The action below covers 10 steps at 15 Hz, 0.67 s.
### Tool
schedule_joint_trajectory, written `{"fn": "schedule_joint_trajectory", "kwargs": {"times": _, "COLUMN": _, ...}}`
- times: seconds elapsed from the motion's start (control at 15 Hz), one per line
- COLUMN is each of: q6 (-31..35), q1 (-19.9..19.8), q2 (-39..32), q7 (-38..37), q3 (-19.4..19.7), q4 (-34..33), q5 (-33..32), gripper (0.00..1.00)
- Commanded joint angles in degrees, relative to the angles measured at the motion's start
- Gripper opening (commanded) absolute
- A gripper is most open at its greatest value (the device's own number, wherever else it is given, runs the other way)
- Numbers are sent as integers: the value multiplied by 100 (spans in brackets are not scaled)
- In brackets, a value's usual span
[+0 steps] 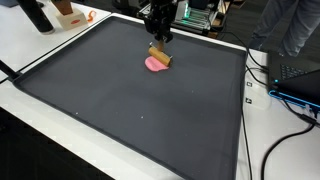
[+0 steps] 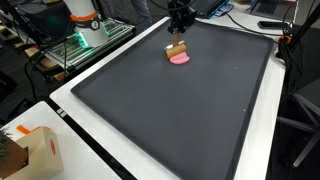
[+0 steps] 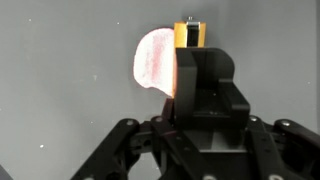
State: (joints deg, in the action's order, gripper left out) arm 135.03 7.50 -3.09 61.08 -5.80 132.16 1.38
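A small yellow-tan roller [image 1: 160, 55] sits tilted at the far side of the dark mat [image 1: 130, 110], right under my gripper [image 1: 160, 42]. Seen from the wrist, the roller [image 3: 190, 33] sticks out past the black fingers [image 3: 205, 85], which stand partly open and hide its lower part. My gripper [image 3: 196, 50] is half open on the roller. A flat pink piece [image 1: 153, 65] lies on the mat touching the roller's lower end, and it shows in the wrist view [image 3: 153, 62] just left of the fingers. In an exterior view the roller [image 2: 177, 48] rests over the pink piece [image 2: 180, 58].
The mat [image 2: 170, 110] covers most of the white table. A cardboard box [image 2: 30, 152] stands at one table corner. Cables and a laptop [image 1: 298, 82] lie beside the mat. Behind it are an orange-and-white object [image 2: 84, 20] and green-lit equipment [image 2: 80, 42].
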Motion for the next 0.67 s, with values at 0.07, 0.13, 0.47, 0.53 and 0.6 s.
{"fn": "schedule_joint_trajectory", "kwargs": {"times": 0.07, "q6": 443, "q1": -99, "q2": -345, "q7": 6, "q3": -19, "q4": 34, "q5": -134, "gripper": 24}}
{"fn": "schedule_joint_trajectory", "kwargs": {"times": 0.13, "q6": 455, "q1": -107, "q2": -384, "q7": -10, "q3": -11, "q4": 25, "q5": -148, "gripper": 24}}
{"fn": "schedule_joint_trajectory", "kwargs": {"times": 0.47, "q6": 554, "q1": -141, "q2": -454, "q7": -180, "q3": -4, "q4": -22, "q5": -28, "gripper": 24}}
{"fn": "schedule_joint_trajectory", "kwargs": {"times": 0.53, "q6": 647, "q1": -144, "q2": -456, "q7": -260, "q3": 3, "q4": -7, "q5": -97, "gripper": 24}}
{"fn": "schedule_joint_trajectory", "kwargs": {"times": 0.6, "q6": 655, "q1": -144, "q2": -459, "q7": -348, "q3": 6, "q4": -10, "q5": -142, "gripper": 24}}
